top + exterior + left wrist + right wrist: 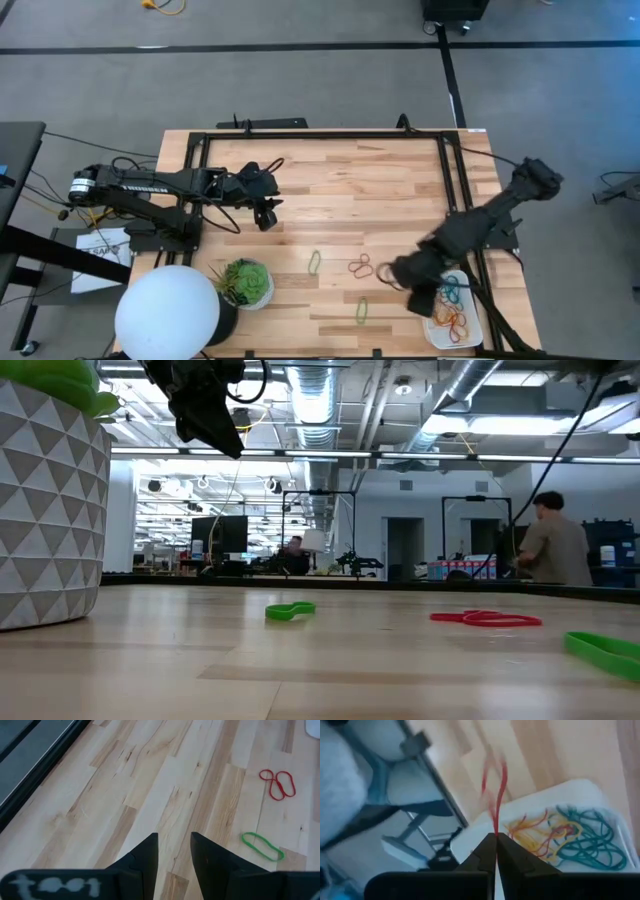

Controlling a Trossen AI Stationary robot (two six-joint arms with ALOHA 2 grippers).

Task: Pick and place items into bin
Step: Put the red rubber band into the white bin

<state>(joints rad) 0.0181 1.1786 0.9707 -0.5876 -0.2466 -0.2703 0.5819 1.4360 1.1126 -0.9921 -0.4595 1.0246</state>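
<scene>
**Speaker 1:** Rubber bands and the bin, where are they from overhead?

**Speaker 2:** The white bin (476, 318) sits at the near right corner of the wooden surface (340, 190), with teal, red and yellow bands piled inside. Loose on the wood lie a green band (314, 262), a red twisted band (361, 267) and another green band (362, 310). The right gripper (424, 298) hangs at the bin's left edge. The left gripper (266, 216) hovers well apart, over bare wood near the left side. A potted plant (247, 282) and a white round lamp (167, 312) stand at the near left.

**Speaker 1:** And the table-level view?

**Speaker 2:** A green band (290, 611) and the red band (487, 619) lie flat; another green one (605, 650) is close at the right edge. A dark gripper (208, 415) hangs overhead. A person (553, 540) stands far behind.

**Speaker 1:** The left wrist view?

**Speaker 2:** Its fingers (147, 857) stand narrowly apart, holding nothing, above the wood; the red band (278, 784) and a green band (262, 845) lie beyond.

**Speaker 2:** In the right wrist view, the fingers (485, 855) pinch a red band (496, 795), which dangles stretched over the bin (580, 790) and its tangle of bands.
</scene>
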